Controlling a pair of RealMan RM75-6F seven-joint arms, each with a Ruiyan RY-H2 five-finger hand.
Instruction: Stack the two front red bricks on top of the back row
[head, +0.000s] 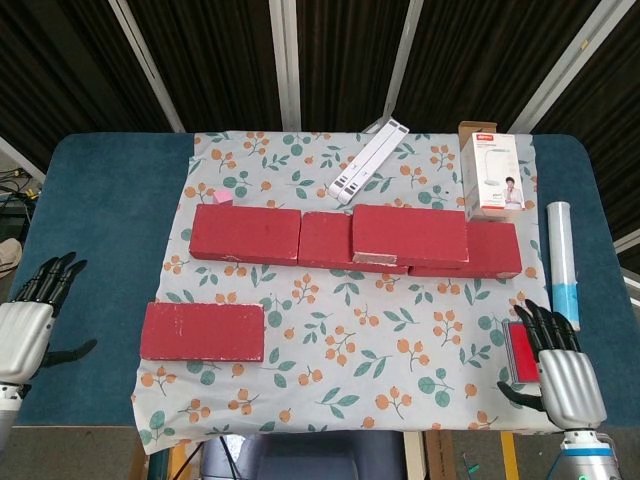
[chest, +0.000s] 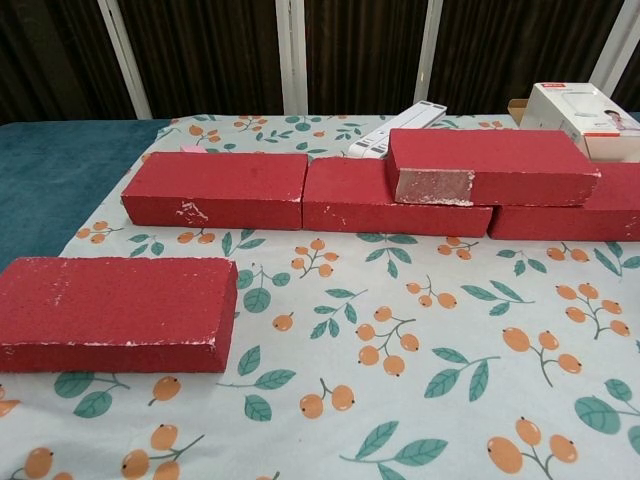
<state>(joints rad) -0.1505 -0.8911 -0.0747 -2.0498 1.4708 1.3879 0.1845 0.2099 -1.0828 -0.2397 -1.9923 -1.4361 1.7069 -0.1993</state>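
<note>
A row of red bricks (head: 246, 234) (chest: 216, 189) lies across the back of the floral cloth. One red brick (head: 410, 235) (chest: 487, 166) sits stacked on top of that row, toward its right end. Another red brick (head: 203, 331) (chest: 113, 311) lies alone at the front left of the cloth. My right hand (head: 564, 374) is at the front right corner, fingers spread, holding nothing. My left hand (head: 30, 319) hangs off the table's left edge, fingers apart and empty. Neither hand shows in the chest view.
A white power strip (head: 369, 160) (chest: 398, 128) lies behind the row. A white product box (head: 490, 174) (chest: 584, 112) stands at the back right, with a white and blue tube (head: 563, 265) beside it. A small pink block (head: 222, 198) sits behind the row's left end. A small red object (head: 520, 350) lies by my right hand.
</note>
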